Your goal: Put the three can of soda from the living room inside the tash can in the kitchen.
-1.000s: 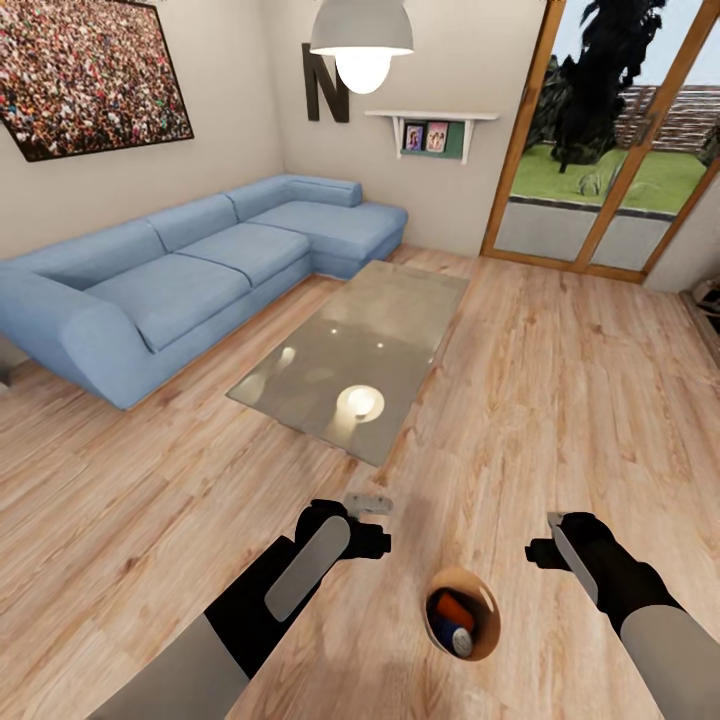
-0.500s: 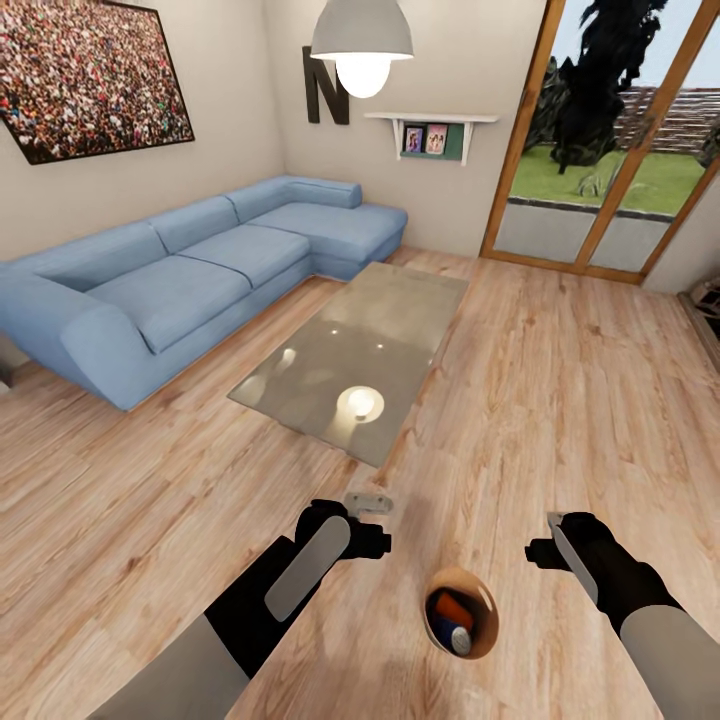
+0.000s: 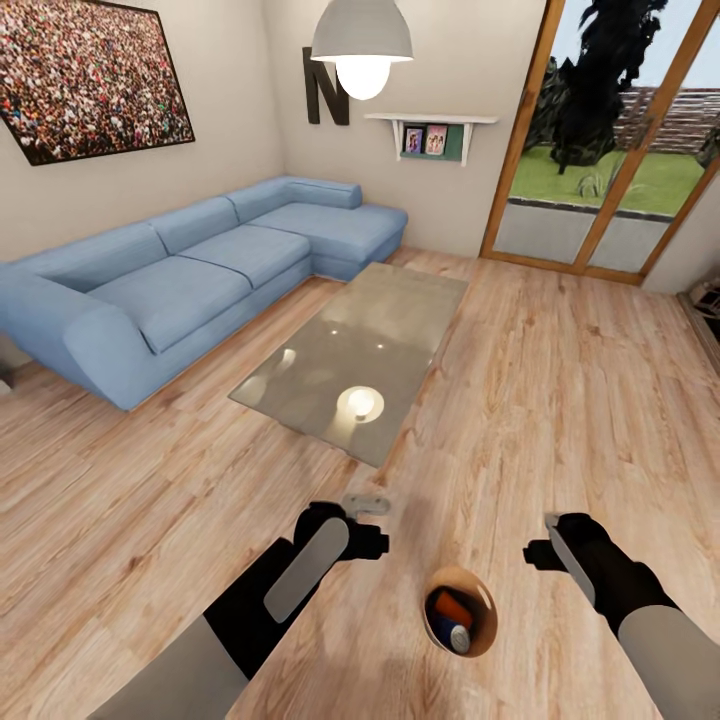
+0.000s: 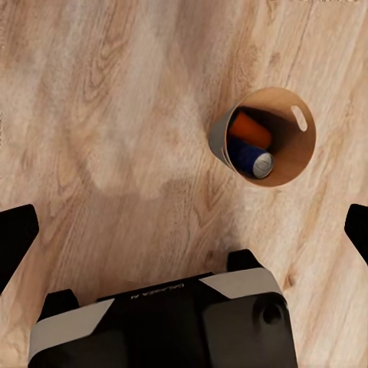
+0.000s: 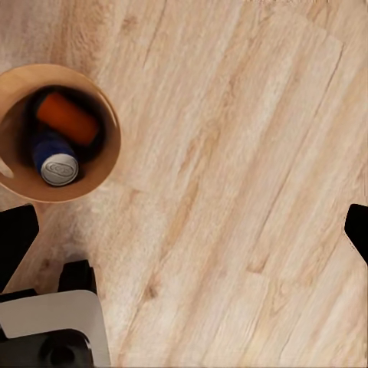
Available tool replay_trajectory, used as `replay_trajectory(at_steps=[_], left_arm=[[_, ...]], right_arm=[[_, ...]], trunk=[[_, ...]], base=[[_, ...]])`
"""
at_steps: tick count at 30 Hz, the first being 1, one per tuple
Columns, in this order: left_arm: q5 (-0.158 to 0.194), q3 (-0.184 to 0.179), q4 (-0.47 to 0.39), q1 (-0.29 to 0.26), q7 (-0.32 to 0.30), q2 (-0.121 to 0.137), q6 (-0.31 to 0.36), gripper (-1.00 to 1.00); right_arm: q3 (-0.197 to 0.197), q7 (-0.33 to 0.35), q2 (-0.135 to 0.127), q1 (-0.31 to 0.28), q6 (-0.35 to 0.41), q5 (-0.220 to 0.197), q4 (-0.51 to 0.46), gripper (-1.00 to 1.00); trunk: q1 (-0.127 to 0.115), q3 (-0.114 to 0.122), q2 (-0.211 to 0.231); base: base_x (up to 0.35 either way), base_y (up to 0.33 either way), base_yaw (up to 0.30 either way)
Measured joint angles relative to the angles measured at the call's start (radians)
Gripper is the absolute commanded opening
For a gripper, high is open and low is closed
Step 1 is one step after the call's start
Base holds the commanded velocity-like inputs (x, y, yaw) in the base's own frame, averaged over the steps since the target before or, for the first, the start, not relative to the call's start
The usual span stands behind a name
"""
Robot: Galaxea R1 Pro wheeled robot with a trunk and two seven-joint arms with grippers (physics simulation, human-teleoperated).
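The trash can (image 3: 487, 607), a small brown-tan bin, stands on the wood floor between my two arms. Inside it lie an orange can of soda (image 3: 456, 605) and a blue one with a silver top (image 3: 457, 636); a third can is not discernible. My left gripper (image 3: 366, 505) hovers to the bin's left, my right gripper (image 3: 543, 547) to its right, both above the floor. From the left wrist the bin (image 4: 305, 149) holds the orange can (image 4: 251, 130) and blue can (image 4: 257, 159); that gripper (image 4: 184, 234) is open and empty. The right gripper (image 5: 184, 230) is open too, beside the bin (image 5: 110, 146).
A glass coffee table (image 3: 355, 355) lies just ahead, with the long blue corner sofa (image 3: 200, 270) to its left. Glass doors (image 3: 600, 150) fill the far right wall. A pendant lamp (image 3: 362, 45) hangs overhead. My own base (image 4: 169, 322) sits close to the bin.
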Motion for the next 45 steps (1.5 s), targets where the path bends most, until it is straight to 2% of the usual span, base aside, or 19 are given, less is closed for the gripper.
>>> replay_trajectory(at_steps=[6, 11, 17, 22, 23, 28, 29, 34, 38, 39, 41, 45], left_arm=[[0.003, 0.003, 0.071, 0.003, -0.002, 0.004, -0.042, 1.0], [0.004, 0.006, 0.144, 0.005, -0.012, 0.005, -0.064, 1.0], [0.004, 0.004, 0.25, 0.007, -0.027, 0.007, -0.126, 1.0], [0.002, 0.002, 0.398, 0.008, -0.058, 0.008, -0.205, 1.0], [0.002, 0.002, 0.453, 0.009, -0.082, 0.009, -0.23, 1.0], [0.002, 0.001, 0.583, 0.009, -0.143, 0.009, -0.289, 1.0], [0.002, 0.001, 0.623, 0.01, -0.165, 0.009, -0.313, 1.0], [0.0, -0.002, 0.705, 0.013, -0.226, 0.018, -0.367, 1.0], [0.0, -0.02, 0.759, 0.022, -0.291, 0.036, -0.407, 1.0], [0.001, -0.033, 0.781, 0.031, -0.324, 0.045, -0.421, 1.0], [0.001, -0.044, 0.803, 0.044, -0.354, 0.054, -0.439, 1.0], [0.001, -0.059, 0.834, 0.104, -0.415, 0.09, -0.501, 1.0]], right_arm=[[0.038, -0.003, 0.002, 0.001, -0.001, -0.001, 0.004, 1.0], [0.044, -0.004, 0.0, 0.004, -0.002, -0.003, 0.006, 1.0], [0.045, -0.004, -0.004, 0.011, -0.003, -0.005, 0.009, 1.0], [0.045, -0.004, -0.003, 0.074, -0.015, -0.007, 0.039, 1.0], [0.044, -0.004, -0.002, 0.089, -0.031, -0.009, 0.067, 1.0], [0.044, -0.004, 0.0, 0.109, -0.112, -0.014, 0.193, 1.0], [0.044, -0.004, 0.0, 0.113, -0.164, -0.016, 0.254, 1.0], [0.042, -0.004, 0.001, 0.116, -0.302, -0.017, 0.412, 1.0], [0.043, -0.004, 0.001, 0.117, -0.39, -0.019, 0.52, 1.0], [0.042, -0.004, 0.001, 0.118, -0.425, -0.019, 0.561, 1.0], [0.042, -0.004, 0.0, 0.119, -0.453, -0.019, 0.596, 1.0], [0.042, -0.004, 0.001, 0.122, -0.506, -0.018, 0.667, 1.0]], trunk=[[0.0, 0.0, 0.0], [0.0, 0.0, 0.0], [0.0, 0.0, 0.0], [0.0, 0.0, 0.0], [0.0, 0.0, 0.0], [0.0, 0.0, 0.0], [0.0, 0.0, 0.0], [0.0, 0.0, 0.0], [0.0, 0.0, 0.0], [0.0, 0.0, 0.0], [0.0, 0.0, 0.0], [0.0, 0.0, 0.0]], base=[[0.0, 0.0, 0.0], [0.0, 0.0, 0.0], [0.0, 0.0, 0.0], [0.0, 0.0, 0.0], [0.0, 0.0, 0.0], [0.0, 0.0, 0.0], [0.0, 0.0, 0.0], [0.0, 0.0, 0.0], [0.0, 0.0, 0.0], [0.0, 0.0, 0.0], [0.0, 0.0, 0.0], [0.0, 0.0, 0.0]])
